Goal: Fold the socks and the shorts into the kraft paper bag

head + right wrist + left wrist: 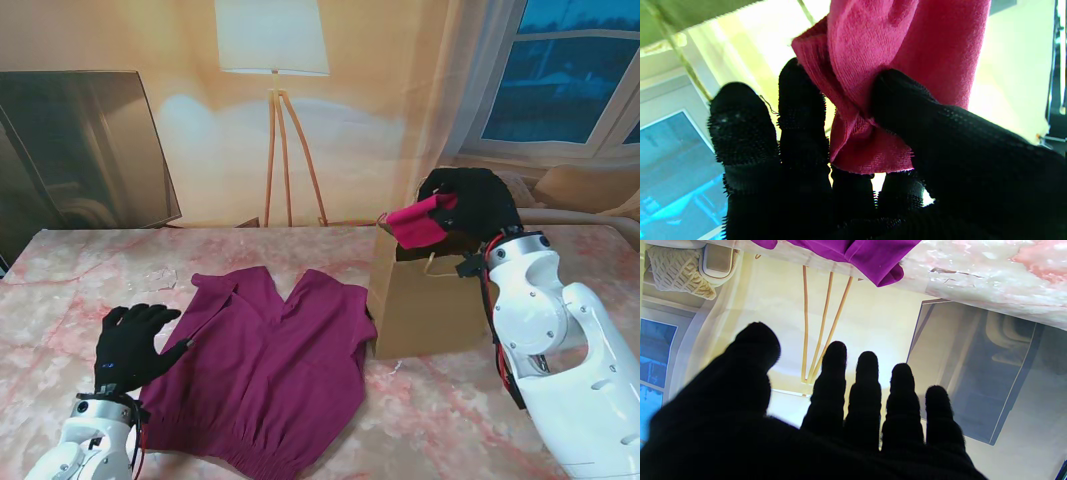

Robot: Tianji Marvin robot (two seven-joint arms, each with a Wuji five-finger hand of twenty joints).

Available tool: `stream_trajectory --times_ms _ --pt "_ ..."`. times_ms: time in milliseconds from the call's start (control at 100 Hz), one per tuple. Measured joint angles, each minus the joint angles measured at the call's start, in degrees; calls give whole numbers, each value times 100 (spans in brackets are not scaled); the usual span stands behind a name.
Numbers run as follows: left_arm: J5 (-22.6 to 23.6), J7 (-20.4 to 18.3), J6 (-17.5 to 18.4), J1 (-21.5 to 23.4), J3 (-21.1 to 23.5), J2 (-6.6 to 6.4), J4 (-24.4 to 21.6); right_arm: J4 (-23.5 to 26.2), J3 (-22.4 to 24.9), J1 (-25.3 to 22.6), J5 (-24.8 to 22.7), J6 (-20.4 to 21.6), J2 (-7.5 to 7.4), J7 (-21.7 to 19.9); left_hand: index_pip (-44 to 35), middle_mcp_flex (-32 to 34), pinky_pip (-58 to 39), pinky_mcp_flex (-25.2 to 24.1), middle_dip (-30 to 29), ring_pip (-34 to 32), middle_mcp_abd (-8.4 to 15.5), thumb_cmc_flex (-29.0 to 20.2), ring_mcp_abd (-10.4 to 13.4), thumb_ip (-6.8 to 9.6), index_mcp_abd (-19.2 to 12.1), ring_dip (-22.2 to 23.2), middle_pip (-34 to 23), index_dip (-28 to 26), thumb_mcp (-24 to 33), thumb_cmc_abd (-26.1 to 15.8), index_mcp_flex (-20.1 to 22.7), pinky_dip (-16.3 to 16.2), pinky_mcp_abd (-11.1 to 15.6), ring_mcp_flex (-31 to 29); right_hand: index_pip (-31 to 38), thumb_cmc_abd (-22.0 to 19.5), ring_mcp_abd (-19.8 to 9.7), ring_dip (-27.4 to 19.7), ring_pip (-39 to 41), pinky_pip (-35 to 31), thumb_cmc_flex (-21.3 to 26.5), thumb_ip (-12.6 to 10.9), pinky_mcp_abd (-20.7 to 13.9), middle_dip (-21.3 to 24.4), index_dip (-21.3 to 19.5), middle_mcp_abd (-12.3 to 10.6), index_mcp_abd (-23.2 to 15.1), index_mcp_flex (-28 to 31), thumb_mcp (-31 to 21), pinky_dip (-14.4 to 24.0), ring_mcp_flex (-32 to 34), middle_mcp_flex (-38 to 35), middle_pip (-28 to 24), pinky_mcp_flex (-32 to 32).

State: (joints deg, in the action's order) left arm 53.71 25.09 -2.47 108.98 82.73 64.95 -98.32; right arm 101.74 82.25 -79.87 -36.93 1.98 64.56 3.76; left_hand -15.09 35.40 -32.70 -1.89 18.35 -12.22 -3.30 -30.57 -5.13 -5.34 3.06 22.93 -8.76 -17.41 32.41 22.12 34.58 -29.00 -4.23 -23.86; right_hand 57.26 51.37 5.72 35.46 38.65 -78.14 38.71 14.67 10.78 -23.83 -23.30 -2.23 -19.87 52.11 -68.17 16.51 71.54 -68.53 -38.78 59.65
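Purple shorts (270, 365) lie spread flat on the marble table, and one leg hem of the shorts (873, 256) shows in the left wrist view. My black-gloved left hand (132, 345) hovers open at their left edge, fingers (867, 386) spread and holding nothing. A kraft paper bag (430, 305) stands upright to the right of the shorts. Above its open mouth my right hand (475, 205) is shut on a folded pink sock (420, 222). In the right wrist view the thumb (907, 100) pinches the sock (880, 50) against the fingers. No second sock is in view.
The pink marble table (450, 420) runs out to a wall backdrop. A dark screen (75, 150) stands at the back left and a floor lamp (275, 120) behind the middle. A small clear scrap (160, 278) lies near the shorts' far left corner.
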Motion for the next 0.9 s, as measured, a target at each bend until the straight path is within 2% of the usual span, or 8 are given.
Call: stream_trajectory --times_ms 120,320,430,460,610,660,670,900 --pt "-40 -19 0 -42 -52 -1 33 -200 -5 72 -377 52 -71 -83 0 0 0 0 -1 0 0 0 1 0 -2 -1 0 0 0 0 0 1 0 0 0 0 -2 0 -2 3 0 0 0 0 0 -11 -10 1 1 0 0 -32 17 -10" --pt "-10 -11 3 -52 -70 -1 36 -375 -75 130 -517 18 -117 -107 0 0 -3 -2 -3 0 0 0 14 0 -4 -4 0 0 -1 0 1 3 0 0 0 0 -7 0 -126 81 -10 1 0 -10 0 -25 -63 2 1 0 0 -32 67 -130" --pt "-3 -10 18 -51 -67 -1 38 -354 -63 125 -524 -56 -132 -370 0 0 -3 -2 -3 0 0 0 34 1 -5 -6 0 0 -1 0 1 6 0 0 -19 -74 -10 -14 -391 329 -241 58 0 -132 55 -32 -66 -149 16 0 -216 164 177 -507" --pt "-3 -12 22 -51 -64 -1 39 -325 -43 111 -518 -85 -136 -487 0 0 -3 -2 -3 0 0 0 34 1 -5 -6 0 0 -1 0 1 7 0 0 -79 -99 -10 -57 -441 454 -354 58 -1 -139 115 -32 80 -229 81 0 -346 327 232 -663" --pt "-6 -38 33 -48 -61 -3 46 -120 70 -27 -459 -218 -178 -749 0 0 22 -55 -3 0 0 0 35 1 -6 -16 0 0 -1 0 1 11 0 0 -1529 -275 3 -63 -1000 1151 -936 58 -60 24 34 -33 668 -507 154 339 -1070 1133 256 -1381" --pt "-11 -40 34 -48 -61 -3 48 -86 111 -61 -459 -220 -189 -798 0 0 33 -57 -4 1 0 0 35 1 -6 -17 0 0 -1 0 1 17 0 0 -1853 -291 4 -120 -1119 1293 -1112 -224 -67 81 -107 -34 798 -693 155 414 -1261 1346 306 -1609" --pt "-11 -40 34 -48 -61 -3 49 -78 122 -68 -459 -221 -191 -817 0 0 33 -57 -4 2 0 -1 35 1 -5 -17 0 0 -1 0 1 20 0 0 -1868 -334 4 -124 -1134 1312 -1149 -316 -67 81 -137 -34 807 -682 156 428 -1297 1395 304 -1646" --pt "2 -38 43 -53 -73 -7 54 29 270 -178 -448 -222 -243 -1052 0 0 101 -59 -4 52 0 -1 35 2 -6 -67 0 0 -1 0 1 70 0 0 -2362 -495 13 -215 -1424 1550 -1424 -317 -68 172 -179 -37 933 -1169 315 496 -1757 1802 588 -2150"
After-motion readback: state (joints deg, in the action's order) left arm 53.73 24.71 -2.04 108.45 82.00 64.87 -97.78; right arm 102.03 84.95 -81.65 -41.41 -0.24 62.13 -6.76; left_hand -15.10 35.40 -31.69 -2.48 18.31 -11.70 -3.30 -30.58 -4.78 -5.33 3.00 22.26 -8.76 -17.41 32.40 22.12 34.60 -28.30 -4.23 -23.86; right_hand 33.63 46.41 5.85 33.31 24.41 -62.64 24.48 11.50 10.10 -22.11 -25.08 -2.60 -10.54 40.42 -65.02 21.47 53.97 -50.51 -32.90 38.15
